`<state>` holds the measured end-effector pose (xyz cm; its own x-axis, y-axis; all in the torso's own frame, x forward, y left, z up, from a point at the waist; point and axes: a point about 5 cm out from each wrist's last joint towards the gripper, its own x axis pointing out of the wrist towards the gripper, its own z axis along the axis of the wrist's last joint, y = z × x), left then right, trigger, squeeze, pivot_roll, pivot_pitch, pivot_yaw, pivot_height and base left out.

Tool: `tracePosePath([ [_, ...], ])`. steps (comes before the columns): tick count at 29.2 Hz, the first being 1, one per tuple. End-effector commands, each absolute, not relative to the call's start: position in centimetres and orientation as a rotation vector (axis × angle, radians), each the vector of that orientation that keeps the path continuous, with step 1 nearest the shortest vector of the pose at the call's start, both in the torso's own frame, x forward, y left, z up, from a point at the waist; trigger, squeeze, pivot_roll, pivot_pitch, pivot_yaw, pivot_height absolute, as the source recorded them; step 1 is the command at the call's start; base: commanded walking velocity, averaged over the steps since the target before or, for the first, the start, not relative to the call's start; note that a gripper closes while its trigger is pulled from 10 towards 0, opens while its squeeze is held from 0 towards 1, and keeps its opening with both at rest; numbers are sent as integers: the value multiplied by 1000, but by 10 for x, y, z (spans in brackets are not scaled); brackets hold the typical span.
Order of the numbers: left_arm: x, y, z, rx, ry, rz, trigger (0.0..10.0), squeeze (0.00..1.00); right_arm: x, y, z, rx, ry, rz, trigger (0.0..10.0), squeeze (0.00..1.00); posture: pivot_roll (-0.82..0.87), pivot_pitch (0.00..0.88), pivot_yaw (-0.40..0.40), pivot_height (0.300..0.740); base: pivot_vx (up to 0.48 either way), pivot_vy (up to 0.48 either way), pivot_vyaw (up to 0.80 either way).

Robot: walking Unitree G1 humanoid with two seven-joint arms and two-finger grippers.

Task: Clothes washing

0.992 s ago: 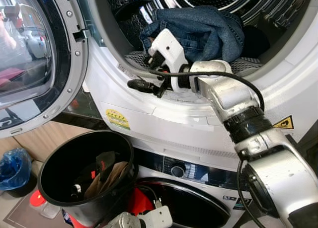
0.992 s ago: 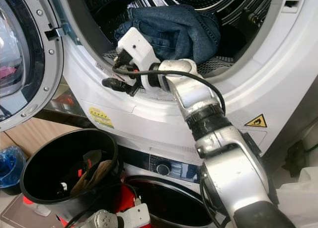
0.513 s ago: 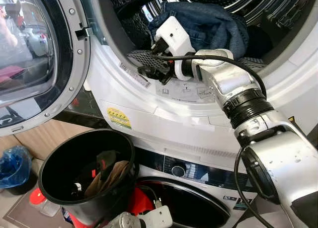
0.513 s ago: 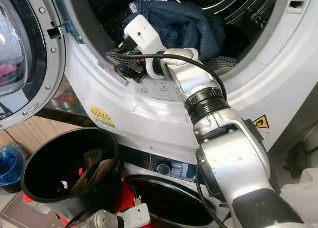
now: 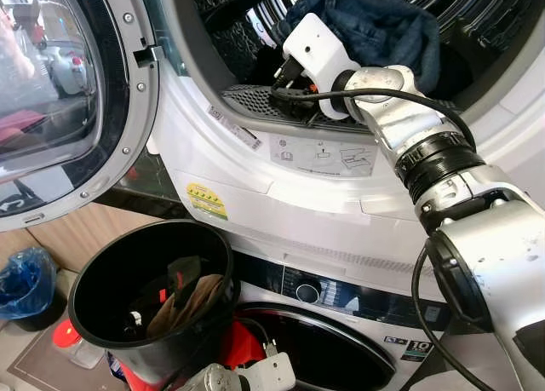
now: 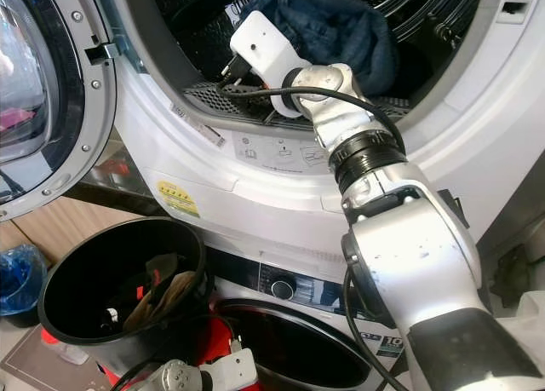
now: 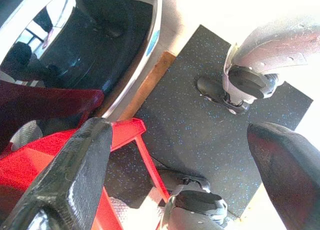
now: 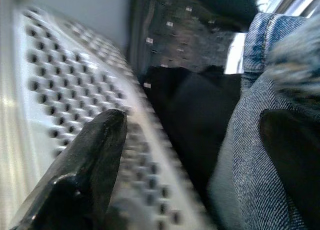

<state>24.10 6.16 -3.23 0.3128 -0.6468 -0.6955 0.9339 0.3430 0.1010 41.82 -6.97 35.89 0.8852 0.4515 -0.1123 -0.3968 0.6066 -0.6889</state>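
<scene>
Hanging low near the floor, the left gripper [image 7: 180, 155] has its fingers spread wide with nothing between them, over a dark speckled mat [image 7: 200, 115] and a red stand [image 7: 55, 155], with the robot's feet [image 7: 240, 84] on the mat. Just up from there sits a black bucket [image 5: 94, 276] with some scraps inside, parked in front of the lower washing machine [image 5: 341, 323]. Above that is the upper machine's white front [image 5: 281, 195] with its round door [image 5: 60, 101] swung open to the left. The right gripper [image 8: 190, 155] is poked over the lip into the drum [image 6: 204, 33], fingers wide apart and not gripping anything, one over the perforated metal, one against the denim jeans [image 5: 375, 25]. The jeans are piled inside the drum, with something dark beside them.
</scene>
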Motion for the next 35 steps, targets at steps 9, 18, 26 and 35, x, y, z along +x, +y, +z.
tracePosePath([
  [9,237,69,-38,557,648,-1095,10000,0,410,-77,418,-912,-290,245,10000,0,-88,0,73,740,0,0,0],
  [18,237,68,-38,556,644,-1088,10000,0,406,-112,448,-994,-430,-88,10000,0,-75,0,61,740,0,0,0],
  [26,237,68,-38,556,643,-1084,10000,0,409,-144,439,-1115,-406,-235,10000,0,-83,8,69,740,0,0,0],
  [35,237,69,-38,562,642,-1086,10000,0,420,-174,390,-1326,-286,-326,10000,0,-82,22,76,740,0,0,0],
])
